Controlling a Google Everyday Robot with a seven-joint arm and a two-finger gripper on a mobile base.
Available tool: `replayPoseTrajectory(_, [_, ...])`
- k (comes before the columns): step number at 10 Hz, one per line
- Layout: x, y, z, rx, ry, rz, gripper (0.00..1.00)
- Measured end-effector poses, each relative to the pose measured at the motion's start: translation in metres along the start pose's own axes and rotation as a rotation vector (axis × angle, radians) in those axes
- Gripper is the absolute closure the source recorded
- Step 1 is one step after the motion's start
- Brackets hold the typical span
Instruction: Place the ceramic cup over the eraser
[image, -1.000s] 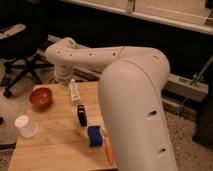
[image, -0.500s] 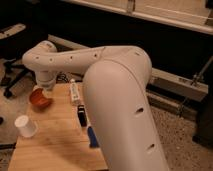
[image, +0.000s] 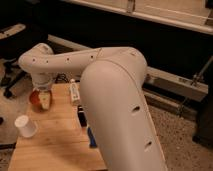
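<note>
The white ceramic cup (image: 25, 126) stands upright at the left edge of the wooden table (image: 52, 142). The black eraser (image: 81, 118) lies near the table's middle, partly covered by my arm's large white link. My gripper (image: 45, 101) hangs from the wrist at the table's back left, over the orange-red bowl (image: 35, 98), above and behind the cup and left of the eraser. It holds nothing that I can see.
A slim white bottle-like object (image: 75, 92) lies at the table's back middle. A blue pad (image: 91, 137) shows beside the arm, in front of the eraser. My arm's big link (image: 120, 115) covers the table's right side. An office chair base stands on the floor at the left.
My arm has swung left and forward, carrying the gripper from near the bottle to over the orange-red bowl. The big link now hides the table's right side and the carrot-shaped object.
</note>
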Motion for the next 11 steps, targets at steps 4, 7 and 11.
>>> replayPoseTrajectory(4, [-0.001,0.001,0.001,-0.001,0.000,-0.001,0.20])
replayPoseTrajectory(7, [-0.002,0.000,0.000,0.002,-0.003,0.001,0.20])
replayPoseTrajectory(11, [-0.084,-0.002,-0.024,0.068,-0.050,-0.122,0.20])
